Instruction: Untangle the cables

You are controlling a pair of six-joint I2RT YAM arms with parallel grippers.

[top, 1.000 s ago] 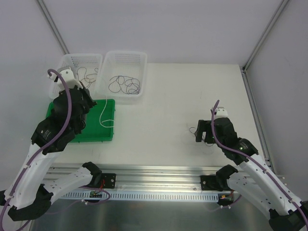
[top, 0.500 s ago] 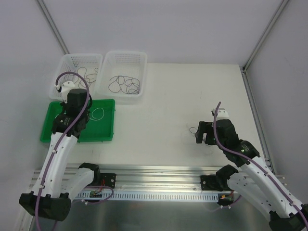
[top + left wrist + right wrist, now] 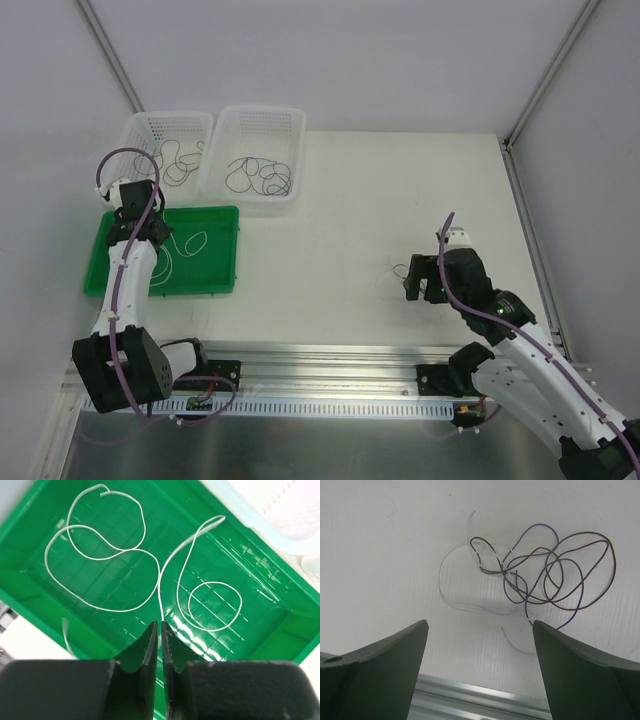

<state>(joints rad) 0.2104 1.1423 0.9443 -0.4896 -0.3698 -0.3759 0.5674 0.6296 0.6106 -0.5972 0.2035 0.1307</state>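
A white cable point(image 3: 105, 558) lies in loose loops in the green tray point(image 3: 30, 582); it also shows in the top view point(image 3: 195, 241). One end of it runs up between the tips of my left gripper point(image 3: 160, 624), which is shut on it well above the tray floor, at the tray's back left in the top view point(image 3: 140, 225). A tangle of brown, purple and white cables point(image 3: 542, 575) lies on the white table, small in the top view point(image 3: 400, 270). My right gripper point(image 3: 480, 625) is wide open and empty, hovering just short of the tangle point(image 3: 424, 280).
Two white baskets stand at the back left: the left one point(image 3: 140, 128) holds a dark cable, the right one point(image 3: 290, 125) holds several dark looped cables. The green tray point(image 3: 225, 282) sits in front of them. A metal rail point(image 3: 330, 360) runs along the table's near edge.
My left arm has swung to the left and come down over the tray. The white cable that hung from it now lies looped in the tray. The right arm has barely moved.
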